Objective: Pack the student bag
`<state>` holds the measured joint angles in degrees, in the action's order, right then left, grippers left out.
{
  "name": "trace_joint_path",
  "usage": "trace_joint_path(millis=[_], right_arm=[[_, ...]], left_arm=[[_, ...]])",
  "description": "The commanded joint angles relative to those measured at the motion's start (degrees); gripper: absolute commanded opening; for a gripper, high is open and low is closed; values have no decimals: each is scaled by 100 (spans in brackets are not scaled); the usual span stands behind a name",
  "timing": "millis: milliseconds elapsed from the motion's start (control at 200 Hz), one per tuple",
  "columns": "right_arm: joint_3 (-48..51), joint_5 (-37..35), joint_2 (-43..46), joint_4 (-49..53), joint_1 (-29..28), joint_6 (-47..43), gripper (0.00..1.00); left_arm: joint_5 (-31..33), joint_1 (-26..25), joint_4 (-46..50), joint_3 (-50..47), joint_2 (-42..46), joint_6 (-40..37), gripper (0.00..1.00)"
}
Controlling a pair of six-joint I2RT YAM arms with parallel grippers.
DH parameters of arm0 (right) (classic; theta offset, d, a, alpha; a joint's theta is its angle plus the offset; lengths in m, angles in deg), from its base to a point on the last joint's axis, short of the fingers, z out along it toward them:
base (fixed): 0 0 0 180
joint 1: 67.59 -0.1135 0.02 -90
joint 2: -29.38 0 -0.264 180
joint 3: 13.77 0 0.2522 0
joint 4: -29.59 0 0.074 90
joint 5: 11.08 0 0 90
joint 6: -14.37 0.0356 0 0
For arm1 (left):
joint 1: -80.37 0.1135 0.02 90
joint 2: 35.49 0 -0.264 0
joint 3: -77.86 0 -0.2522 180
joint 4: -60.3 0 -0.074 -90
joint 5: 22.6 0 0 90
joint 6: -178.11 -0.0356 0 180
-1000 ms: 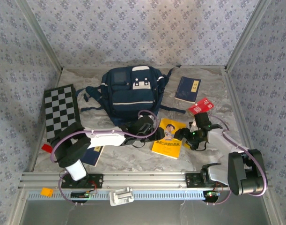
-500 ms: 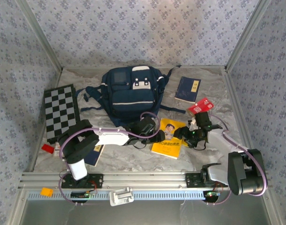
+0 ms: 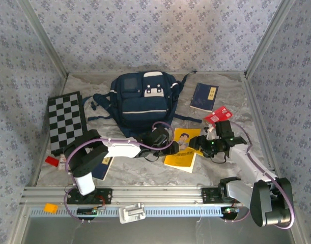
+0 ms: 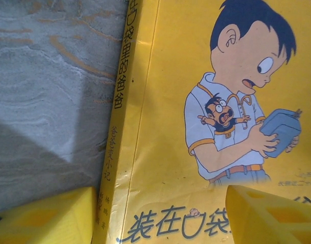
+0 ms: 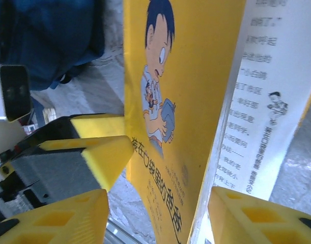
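Note:
The student bag (image 3: 144, 100) lies at the back middle of the table, navy with a white patch on top. In front of it is a yellow cartoon book (image 3: 181, 151) (image 4: 196, 101), its front cover (image 5: 191, 101) raised on the right so a printed inner page (image 5: 267, 101) shows. My left gripper (image 3: 170, 146) (image 4: 160, 216) is open at the book's spine, one finger on the table side and one over the cover. My right gripper (image 3: 197, 145) (image 5: 158, 216) is open, its fingers standing on either side of the raised cover with gaps.
A checkered board (image 3: 66, 122) lies at the left. A navy booklet (image 3: 204, 96) and a red packet (image 3: 218, 115) lie at the back right. Another navy booklet (image 3: 102, 168) sits under my left arm, with a small red item (image 3: 51, 160) near the left wall.
The right gripper's jaws have narrowed around the book's right edge, and that edge has lifted. The left arm's elbow swung right early on; its gripper stayed at the spine.

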<state>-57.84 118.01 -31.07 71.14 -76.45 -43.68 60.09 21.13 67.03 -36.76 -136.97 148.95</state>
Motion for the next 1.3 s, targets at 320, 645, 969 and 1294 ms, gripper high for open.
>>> trace_joint_path(millis=[320, 645, 969, 1294], right_arm=[[-309, 410, 62, 304, -32, -338, 39], [-285, 82, 67, 363, -52, -400, 20], [-374, -24, 314, 390, -19, -169, 0], [-755, 600, 522, 80, -43, 342, 0]], left_arm=[[52, -2, 285, 138, -4, -169, 66], [62, 0, 300, 118, 81, -186, 66], [68, 57, 287, 29, 457, -290, 64], [-198, 677, 324, -690, 1982, -835, 80]])
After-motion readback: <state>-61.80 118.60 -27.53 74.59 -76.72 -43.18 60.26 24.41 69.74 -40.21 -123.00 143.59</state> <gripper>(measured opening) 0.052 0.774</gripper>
